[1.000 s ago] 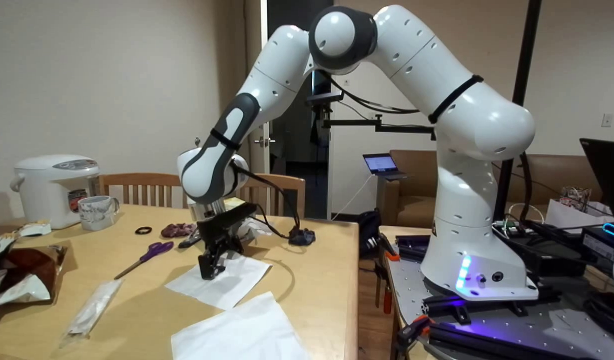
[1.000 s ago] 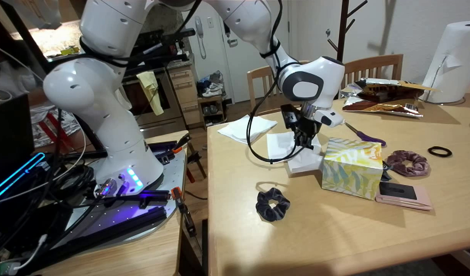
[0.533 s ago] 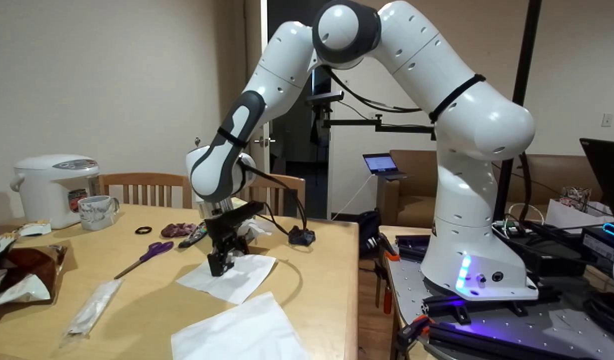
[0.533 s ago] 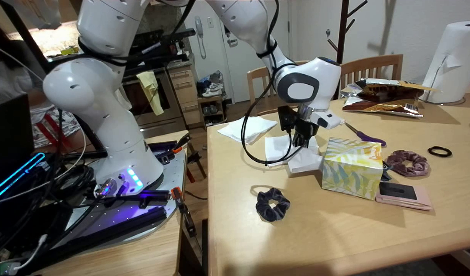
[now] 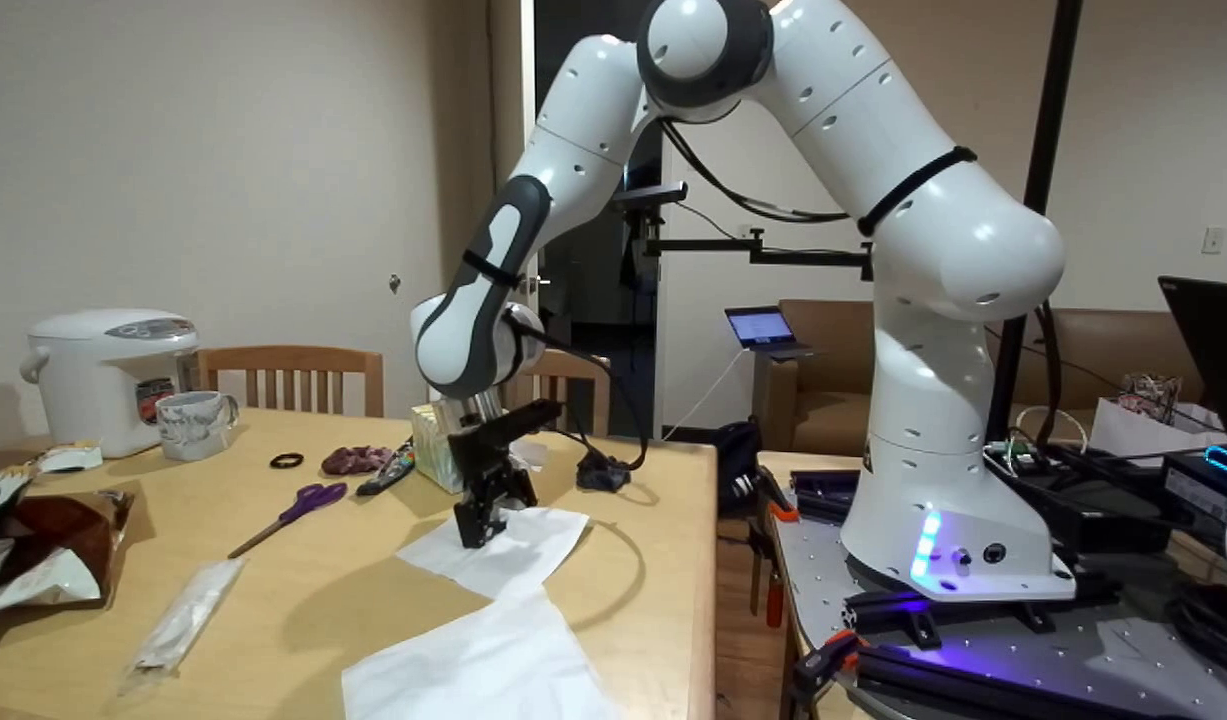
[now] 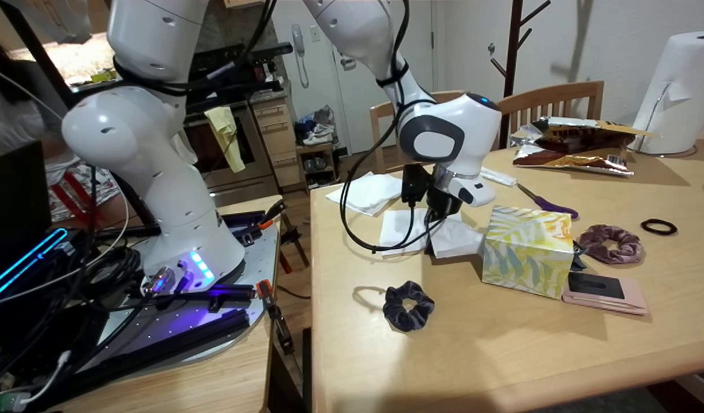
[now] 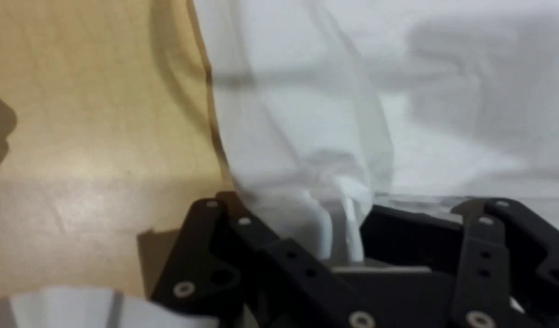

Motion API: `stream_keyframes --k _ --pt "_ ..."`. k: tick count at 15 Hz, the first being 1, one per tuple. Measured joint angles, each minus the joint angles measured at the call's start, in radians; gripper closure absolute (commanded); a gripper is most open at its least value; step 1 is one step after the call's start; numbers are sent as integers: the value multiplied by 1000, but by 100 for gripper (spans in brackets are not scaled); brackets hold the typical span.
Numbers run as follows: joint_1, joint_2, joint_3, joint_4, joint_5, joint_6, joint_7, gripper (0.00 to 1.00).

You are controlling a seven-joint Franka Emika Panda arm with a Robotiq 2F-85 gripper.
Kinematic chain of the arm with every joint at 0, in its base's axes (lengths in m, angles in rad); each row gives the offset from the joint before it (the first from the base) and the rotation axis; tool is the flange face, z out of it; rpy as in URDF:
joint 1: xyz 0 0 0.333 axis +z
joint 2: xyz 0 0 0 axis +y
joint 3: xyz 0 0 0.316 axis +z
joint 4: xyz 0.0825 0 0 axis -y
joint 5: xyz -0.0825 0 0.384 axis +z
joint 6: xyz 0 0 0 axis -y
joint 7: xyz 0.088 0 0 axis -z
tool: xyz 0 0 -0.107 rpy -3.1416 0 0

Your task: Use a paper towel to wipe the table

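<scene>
The white paper towel (image 5: 543,540) lies on the light tan table (image 5: 663,560) under my gripper (image 5: 500,520). In the wrist view my gripper (image 7: 359,221) is shut on a bunched fold of the towel (image 7: 297,114). The fold rises between the fingers and hides the left fingertip. The rest of the towel spreads over the tabletop. In an exterior view the arm's cable hangs in front of the towel (image 6: 395,226), and the gripper's fingertips are hidden behind its own body and the white tissue.
A folded white sheet (image 5: 478,660) lies close beside the towel. A patterned tissue box (image 6: 526,252) with a tissue (image 6: 455,240) sticking out stands near the gripper. A dark scrunchie (image 6: 408,306), purple scissors (image 5: 298,510), narrow white strip (image 5: 188,620) and mug (image 5: 195,425) are also on the table.
My gripper has slid towards the robot base, dragging the towel with it. The towel's near corner now comes up to the folded sheet's edge. The tissue box shows more behind the gripper.
</scene>
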Motion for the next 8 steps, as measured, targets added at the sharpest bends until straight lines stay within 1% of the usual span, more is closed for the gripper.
stream_keyframes --k 3,8 --pt "-18 -41 6 -86 34 44 0 100" --pt "-33 -123 13 -263 91 155 0 100"
